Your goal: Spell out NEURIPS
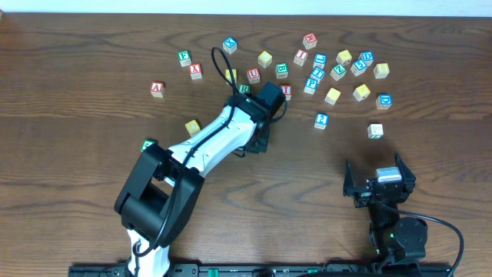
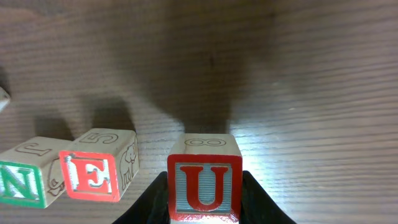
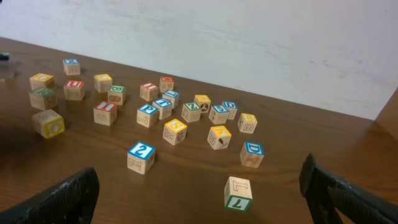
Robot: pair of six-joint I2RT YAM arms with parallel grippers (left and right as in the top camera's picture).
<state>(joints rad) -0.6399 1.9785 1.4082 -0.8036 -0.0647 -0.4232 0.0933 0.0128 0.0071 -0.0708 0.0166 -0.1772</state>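
Observation:
My left gripper (image 2: 205,214) is shut on a red U block (image 2: 204,185) that sits low over the wood table. To its left in the left wrist view, a red E block (image 2: 93,174) and a green N block (image 2: 22,182) stand side by side in a row. In the overhead view the left gripper (image 1: 259,137) is under its wrist, and the held block and the row are hidden by the arm. My right gripper (image 1: 378,182) is open and empty near the front right; it also shows in the right wrist view (image 3: 199,173).
Several loose letter blocks lie scattered at the back of the table, most at the back right (image 1: 338,71). A green-faced block (image 1: 375,131) and a blue one (image 1: 321,120) lie nearest the right gripper. A yellow block (image 1: 192,125) lies left of the left arm.

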